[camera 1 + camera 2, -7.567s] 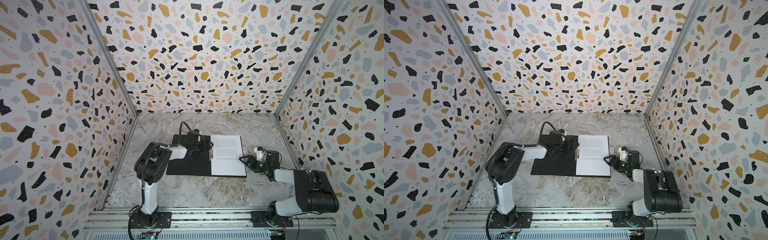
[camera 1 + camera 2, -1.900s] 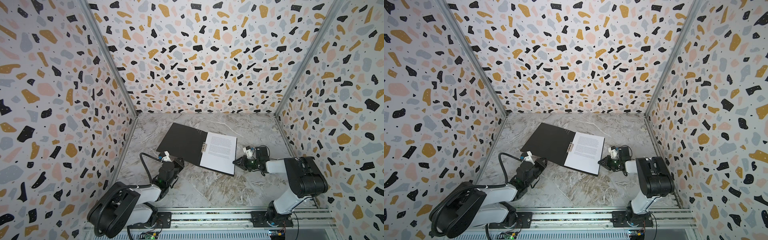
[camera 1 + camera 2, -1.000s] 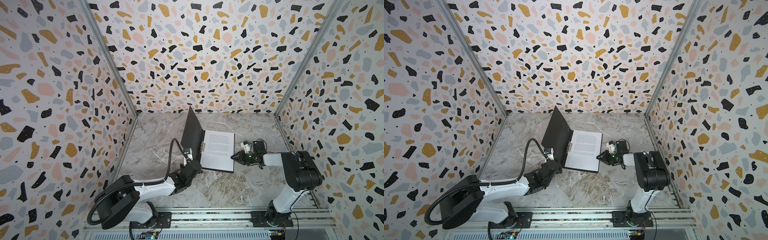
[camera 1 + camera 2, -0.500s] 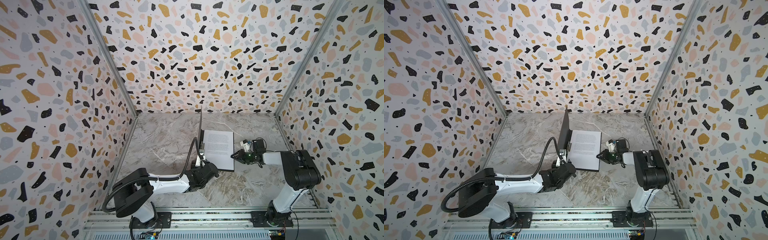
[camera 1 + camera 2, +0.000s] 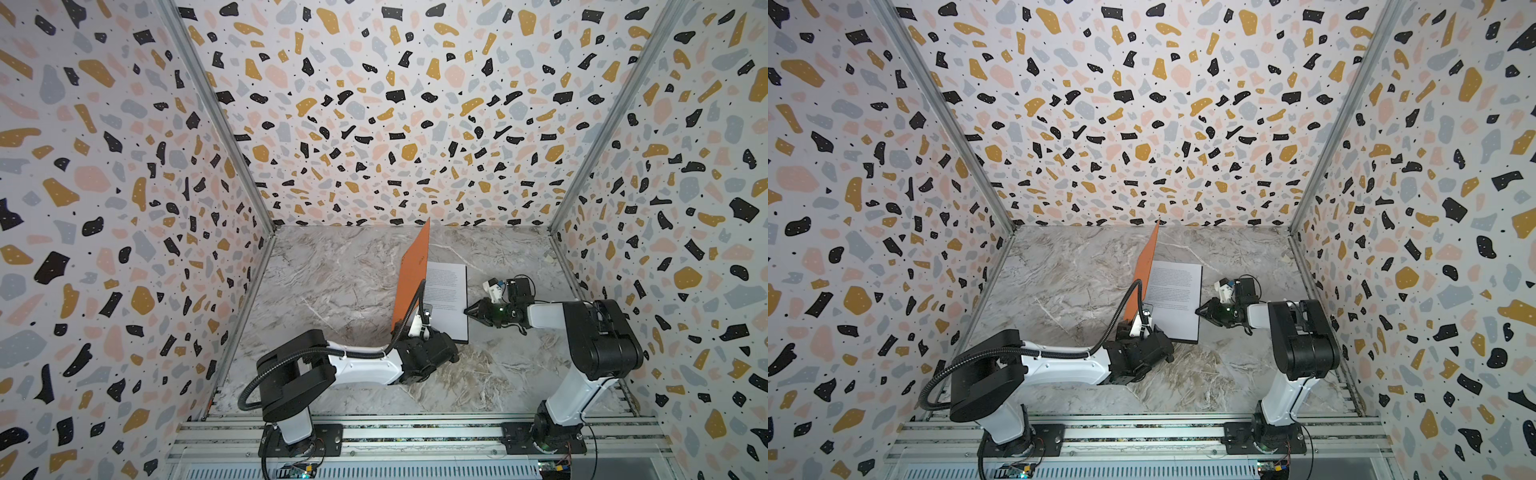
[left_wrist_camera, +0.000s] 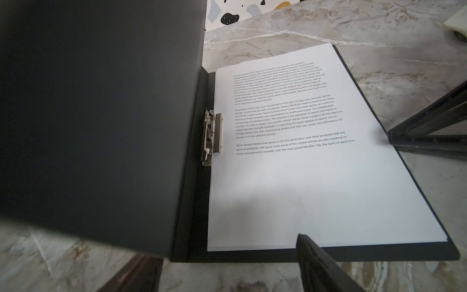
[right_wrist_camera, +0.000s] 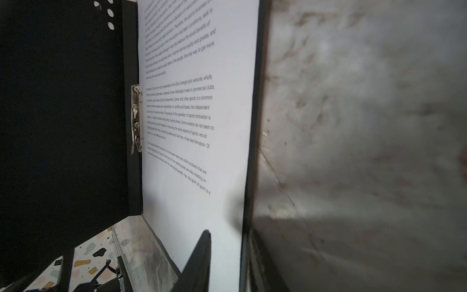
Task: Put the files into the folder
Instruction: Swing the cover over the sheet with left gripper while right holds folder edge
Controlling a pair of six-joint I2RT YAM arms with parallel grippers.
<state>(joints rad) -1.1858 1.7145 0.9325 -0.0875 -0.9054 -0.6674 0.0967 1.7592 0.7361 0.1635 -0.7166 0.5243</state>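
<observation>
1. Marble tabletop (image 5: 332, 282), terrazzo walls (image 5: 124, 208) on three sides. The folder (image 6: 198, 202) lies mid-table, spine running front to back.
2. Left gripper (image 5: 419, 331) sits low at the folder's near-left corner. A second ago it was pinched on the cover corner. Now its fingers stand wide apart, and in the left wrist view the cover rests against the left one. Released.
3. Front cover (image 5: 411, 282): a second ago its black inside faced the top cameras, and half a second ago it was edge-on. Now the orange outside shows in both top views, so it's past upright and leaning right over the sheets. The left gripper is still behind it, pushing it over.
4. Spine clip (image 6: 213, 134) looks seated on the left margin of the files (image 5: 446, 299).
5. The files lie flat on the back panel, edges square to it. Only the text sheet shows, so I can't tell whether the drawing sheet is under it.
6. Right gripper (image 5: 469, 311) hasn't moved. It's partly open around the folder's right edge, with one finger on top of the paper and the other under the panel.
7. My read: the files are in and only the closing is left. The cover should drop shut with the left gripper's push.
8. Risk: the cover lands on the right gripper's top finger. That gripper has to back out before the cover can lie flat.
</observation>
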